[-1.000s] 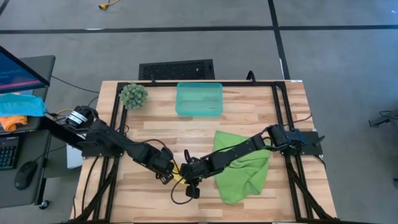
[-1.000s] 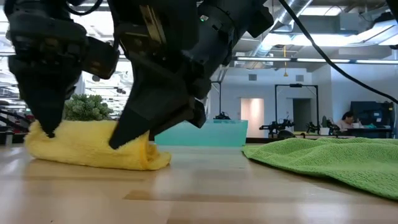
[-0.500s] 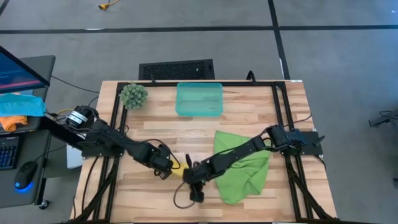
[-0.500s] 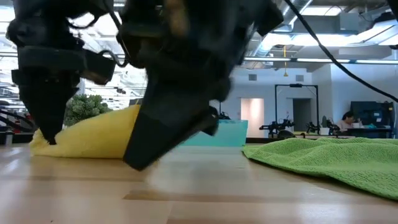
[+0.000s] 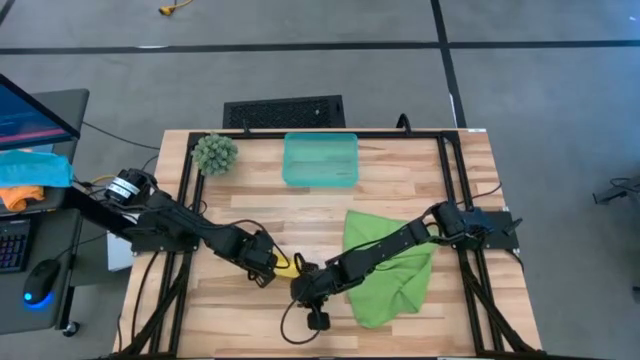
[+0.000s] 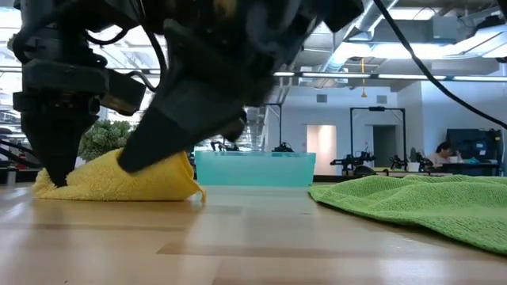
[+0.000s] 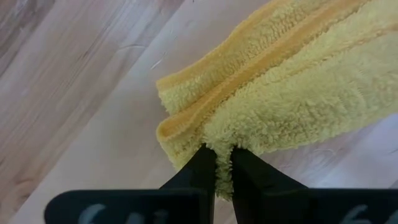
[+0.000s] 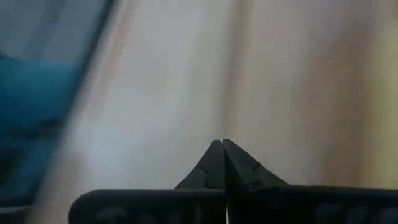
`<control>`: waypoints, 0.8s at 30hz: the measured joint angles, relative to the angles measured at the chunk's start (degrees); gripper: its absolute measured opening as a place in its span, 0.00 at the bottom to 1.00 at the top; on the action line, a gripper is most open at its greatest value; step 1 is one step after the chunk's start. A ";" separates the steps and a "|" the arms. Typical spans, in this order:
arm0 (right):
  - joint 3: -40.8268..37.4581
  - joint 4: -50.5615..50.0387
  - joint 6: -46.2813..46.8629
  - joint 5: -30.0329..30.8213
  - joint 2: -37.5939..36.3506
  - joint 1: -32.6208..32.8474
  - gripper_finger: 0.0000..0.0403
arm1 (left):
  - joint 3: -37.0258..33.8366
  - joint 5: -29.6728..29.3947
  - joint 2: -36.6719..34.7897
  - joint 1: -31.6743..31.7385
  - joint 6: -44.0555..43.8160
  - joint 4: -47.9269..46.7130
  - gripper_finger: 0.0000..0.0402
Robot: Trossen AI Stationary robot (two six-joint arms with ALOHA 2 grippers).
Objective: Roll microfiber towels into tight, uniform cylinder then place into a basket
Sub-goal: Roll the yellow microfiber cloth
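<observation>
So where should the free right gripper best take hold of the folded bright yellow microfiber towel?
Probably at the loose end of the folded bright yellow microfiber towel opposite the left gripper, which pinches the other end's layered edge. Come from above with the right gripper: the towel lies low and flat on the wooden table.

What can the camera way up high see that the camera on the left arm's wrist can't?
Only the high view shows the teal basket, the lime green towel, the fuzzy plant and the right pincer, shut with nothing in it. Only the left wrist view shows, close up, the left pincer shut on the towel's fluffy edge. Both show the yellow towel and the wooden table.
</observation>
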 joint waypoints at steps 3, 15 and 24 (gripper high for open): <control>0.06 0.33 -10.67 12.46 -0.58 0.87 0.03 | -0.02 0.02 0.02 0.00 0.40 0.11 0.04; -0.09 3.29 -14.70 20.65 -0.18 -2.26 0.03 | -0.02 0.37 0.09 -0.02 0.62 0.30 0.04; -2.04 0.64 -7.78 23.10 -0.22 -4.29 0.02 | -0.04 0.69 0.11 0.00 1.11 0.37 0.04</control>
